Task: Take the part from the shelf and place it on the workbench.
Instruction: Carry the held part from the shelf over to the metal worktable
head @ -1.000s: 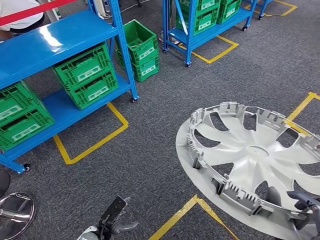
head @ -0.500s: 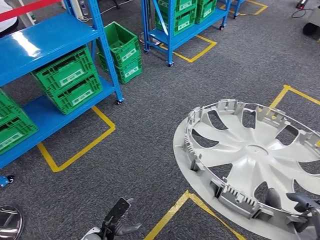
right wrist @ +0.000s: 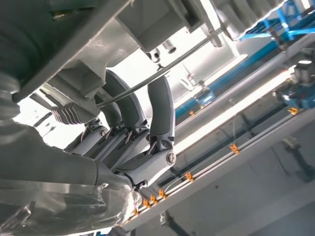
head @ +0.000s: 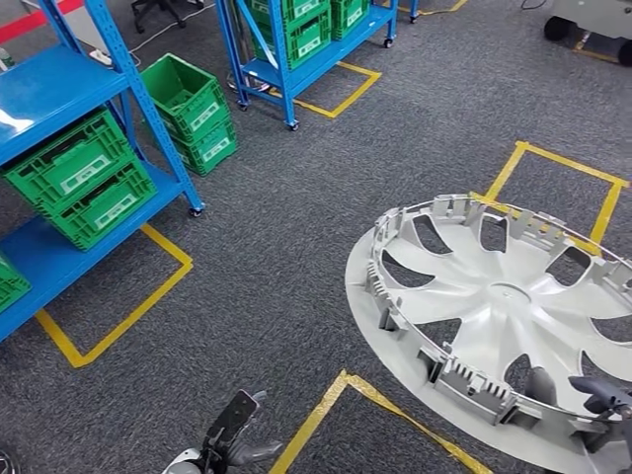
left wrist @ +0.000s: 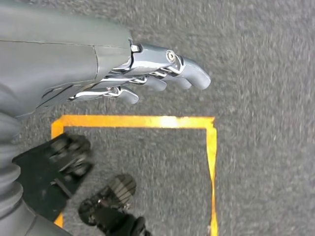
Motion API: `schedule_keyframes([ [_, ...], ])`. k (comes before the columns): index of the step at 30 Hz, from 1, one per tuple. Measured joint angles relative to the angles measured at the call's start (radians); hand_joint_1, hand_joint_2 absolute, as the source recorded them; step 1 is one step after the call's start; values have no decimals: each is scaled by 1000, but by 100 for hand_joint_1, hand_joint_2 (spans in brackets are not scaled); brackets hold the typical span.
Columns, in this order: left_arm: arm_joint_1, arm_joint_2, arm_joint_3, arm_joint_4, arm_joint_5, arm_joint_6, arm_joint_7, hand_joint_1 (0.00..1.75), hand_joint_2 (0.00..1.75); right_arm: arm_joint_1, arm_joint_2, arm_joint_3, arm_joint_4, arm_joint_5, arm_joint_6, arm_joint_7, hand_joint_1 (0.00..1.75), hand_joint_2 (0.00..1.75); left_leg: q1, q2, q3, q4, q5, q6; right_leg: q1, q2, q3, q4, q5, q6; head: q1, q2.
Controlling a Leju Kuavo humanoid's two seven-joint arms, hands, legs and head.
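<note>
Blue shelf (head: pixel 44 99) with green crates (head: pixel 82 178) stands at left over grey carpet. Left hand (head: pixel 235 434) hangs low, fingers straight, holding nothing. At right, right hand (head: pixel 599 400) grips the grey wheel cover (head: pixel 500 316) by its near rim, held flat above the floor.

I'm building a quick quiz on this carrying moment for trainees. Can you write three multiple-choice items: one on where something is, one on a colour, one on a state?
1. Where do the nearest green crates sit?
A. on the blue shelf
B. on the wheel cover
C. in the left hand

2. What colour is the floor tape?
A. red
B. yellow
C. white

3. What is the right hand doing?
A. hanging with nothing in it
B. gripping the wheel cover's rim
C. resting on a crate

Answers:
1. A, the crates stand on the blue shelf rack.
2. B, yellow lines frame the carpet bays.
3. B, its fingers curl around the wheel cover edge, while the left hand holds nothing.
</note>
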Motion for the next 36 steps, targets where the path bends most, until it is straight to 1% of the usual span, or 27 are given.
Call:
schedule_keyframes([
  [1, 0, -1, 0, 0, -2, 2, 2, 0, 175, 0, 0, -1, 0, 2, 0, 4, 175, 175, -5, -3, -12, 18, 6, 9, 4, 9, -1, 0, 1, -2, 0, 0],
  [2, 0, -2, 0, 0, -4, 4, 4, 0, 175, 0, 0, -1, 0, 6, 0, 8, 175, 175, -10, -6, -6, -3, 31, 19, 7, 19, -2, 0, 2, -3, 0, 0],
  [4, -3, -4, 0, -2, -6, 7, 10, 0, 175, -2, 0, -1, 0, 19, 0, 21, 175, 175, -24, -30, 47, -122, 106, 43, 10, 37, -1, 0, 3, -4, 0, 0],
  [5, -5, -5, 0, -3, -6, 8, 13, 0, 175, -5, 0, -1, 0, 28, 0, 29, 175, 175, -28, -46, 74, -184, 132, 53, 11, 45, -2, 1, 4, -3, 0, 0],
  [6, -6, -7, 0, -5, -7, 8, 15, 0, 175, -7, 0, -1, 0, 37, 0, 35, 175, 175, -30, -60, 93, -229, 144, 55, 12, 53, -5, 2, 5, 0, 0, 0],
  [7, -8, -9, 0, -6, -8, 8, 16, 0, 175, -8, 0, -1, 0, 44, 0, 40, 175, 175, -31, -67, 102, -252, 145, 54, 12, 59, -10, 1, 8, 4, 0, 0],
  [9, -10, -15, 0, -10, -9, 8, 19, 0, 175, -9, 0, -1, 0, 53, 0, 46, 175, 175, -29, -60, 105, -268, 144, 44, 10, 69, -18, -2, 14, 15, 0, 0],
  [11, -12, -22, 0, -15, -9, 7, 20, 0, 175, -9, 0, -1, 0, 55, 0, 48, 175, 175, -25, -46, 108, -278, 152, 46, 13, 43, -35, 21, -2, 24, 2, 0],
  [13, -13, -26, 0, -18, -9, 6, 25, 0, 175, -12, 0, -1, 1, 58, 0, 50, 175, 175, -25, -28, 110, -282, 155, 50, 17, 0, -80, 118, -57, 29, 8, 0],
  [14, -13, -28, 0, -19, -9, 5, 28, 0, 175, -14, 0, -1, 1, 60, 0, 52, 175, 175, -27, -18, 110, -282, 154, 52, 17, -13, -109, 183, -88, 32, 10, 0],
  [15, -13, -28, 0, -20, -10, 5, 31, 0, 175, -14, 0, 0, 2, 63, 0, 54, 175, 175, -28, -7, 110, -282, 154, 53, 17, -19, -131, 235, -107, 34, 9, 0],
  [16, -13, -29, 0, -20, -10, 4, 32, 0, 175, -14, 0, 0, 3, 66, 0, 57, 175, 175, -29, 2, 110, -282, 153, 53, 17, -22, -139, 257, -109, 35, 9, 0],
  [17, -13, -30, 0, -21, -11, 4, 33, 0, 175, -14, 0, 0, 4, 68, 0, 59, 175, 175, -29, 11, 112, -282, 153, 53, 17, -24, -125, 240, -93, 36, 9, 0],
  [19, -13, -32, 0, -25, -13, 4, 34, 0, 175, -14, 0, 0, 5, 70, 0, 62, 175, 175, -30, 25, 116, -281, 150, 49, 18, -42, -52, 110, -37, 34, 9, 0],
  [20, -14, -33, 0, -28, -13, 4, 34, 0, 175, -15, 0, 0, 5, 70, 0, 63, 175, 175, -32, 31, 117, -279, 147, 46, 19, -52, -15, 46, -18, 30, 9, 0],
  [21, -15, -34, 0, -29, -13, 4, 34, 0, 175, -16, 0, 0, 6, 70, 0, 64, 175, 175, -35, 36, 118, -278, 146, 42, 21, -58, 10, 5, -8, 24, 8, 0],
  [22, -15, -34, 0, -30, -14, 4, 34, 0, 175, -17, 0, 0, 6, 71, 0, 64, 175, 175, -37, 40, 119, -277, 146, 37, 23, -60, 19, -12, -7, 17, 8, 0],
  [24, -16, -35, 0, -32, -15, 4, 34, 0, 175, -17, 0, 0, 7, 74, 0, 68, 175, 175, -37, 48, 119, -278, 147, 29, 24, -47, 17, -13, -2, 3, 8, 0],
  [26, -17, -37, 0, -35, -17, 4, 34, 0, 175, -16, 0, 2, 6, 80, 0, 78, 175, 175, -35, 36, 112, -264, 130, 18, 21, -36, 16, -19, 4, -10, 6, 0],
  [27, -18, -37, 0, -36, -18, 4, 35, 0, 175, -17, 0, 3, 6, 83, 0, 83, 175, 175, -34, 23, 97, -230, 106, 12, 18, -31, 15, -22, 7, -15, 5, 0],
  [28, -18, -36, 0, -37, -18, 4, 35, 0, 175, -17, 0, 5, 7, 85, 0, 86, 175, 175, -32, 9, 72, -174, 74, 8, 17, -25, 13, -24, 9, -19, 4, 0],
  [30, -15, -33, 0, -37, -19, 3, 37, 0, 175, -17, 0, 7, 7, 87, 0, 88, 175, 175, -30, -2, 7, -37, 14, 4, 17, -12, 9, -24, 12, -22, 3, 0],
  [31, -14, -29, 0, -37, -21, 0, 37, 0, 175, -17, 0, 7, 7, 87, 0, 86, 175, 175, -28, -3, -14, 4, 7, 3, 17, -4, 8, -24, 13, -22, 3, 0],
  [32, -14, -26, 0, -37, -22, -4, 37, 0, 175, -17, 0, 7, 7, 87, 0, 85, 175, 175, -27, -4, -17, 7, 20, 3, 16, 4, 7, -24, 14, -21, 3, 0],
  [33, -15, -23, 0, -37, -23, -9, 37, 0, 175, -17, 0, 7, 7, 87, 0, 84, 175, 175, -26, -6, 0, -29, 50, 4, 15, 13, 7, -24, 15, -19, 3, 0],
  [35, -17, -17, 0, -38, -24, -15, 36, 0, 175, -18, 0, 7, 8, 87, 0, 82, 175, 175, -21, -29, 65, -166, 121, 5, 14, 30, 7, -23, 18, -13, 2, 0],
  [36, -18, -15, 0, -38, -24, -16, 35, 0, 175, -20, 0, 7, 8, 87, 0, 81, 175, 175, -19, -44, 93, -226, 141, 7, 15, 39, 4, -22, 20, -8, 2, 0],
])
